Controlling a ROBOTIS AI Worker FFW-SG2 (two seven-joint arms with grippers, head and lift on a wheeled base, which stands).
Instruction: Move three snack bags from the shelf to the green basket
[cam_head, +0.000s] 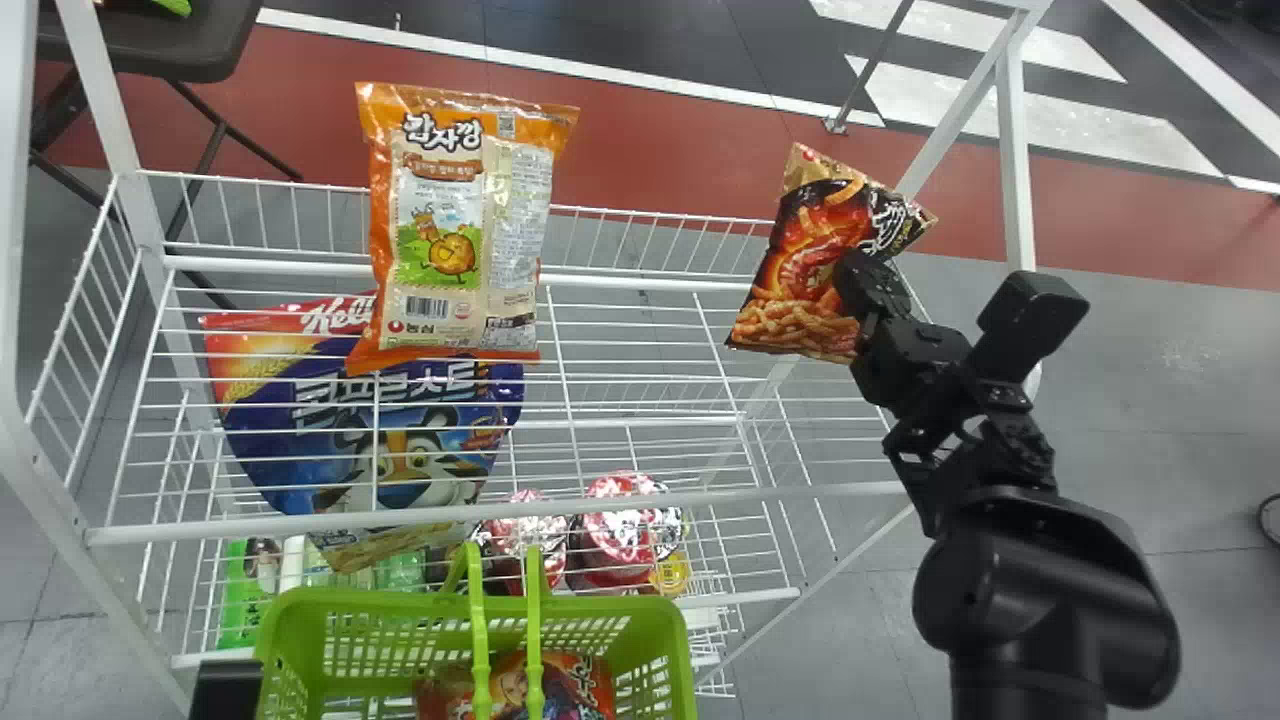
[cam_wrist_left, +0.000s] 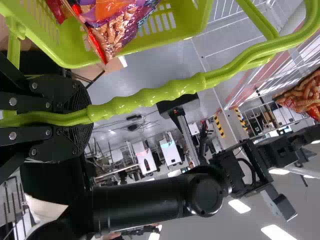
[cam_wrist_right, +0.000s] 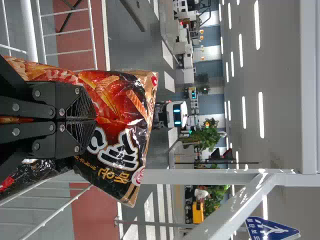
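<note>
My right gripper (cam_head: 862, 300) is above the shelf's right end, shut on a dark red snack bag (cam_head: 808, 270). In the right wrist view, the right gripper (cam_wrist_right: 94, 120) pinches this bag (cam_wrist_right: 117, 105), which hangs tilted. An orange snack bag (cam_head: 465, 230) stands upright on the wire shelf, left of centre. At the bottom left of the head view is part of my left gripper (cam_head: 226, 692). In the left wrist view the left gripper (cam_wrist_left: 88, 119) is shut on the handle (cam_wrist_left: 165, 94) of the green basket (cam_head: 282, 660). One snack bag (cam_head: 578, 682) lies inside the basket.
The white wire shelf (cam_head: 640, 500) has posts at its left and right ends. On a lower level are a blue cereal bag (cam_head: 400, 440), red-lidded cups (cam_head: 620, 530) and green bottles (cam_head: 240, 590). A dark chair (cam_head: 150, 40) stands behind at the left.
</note>
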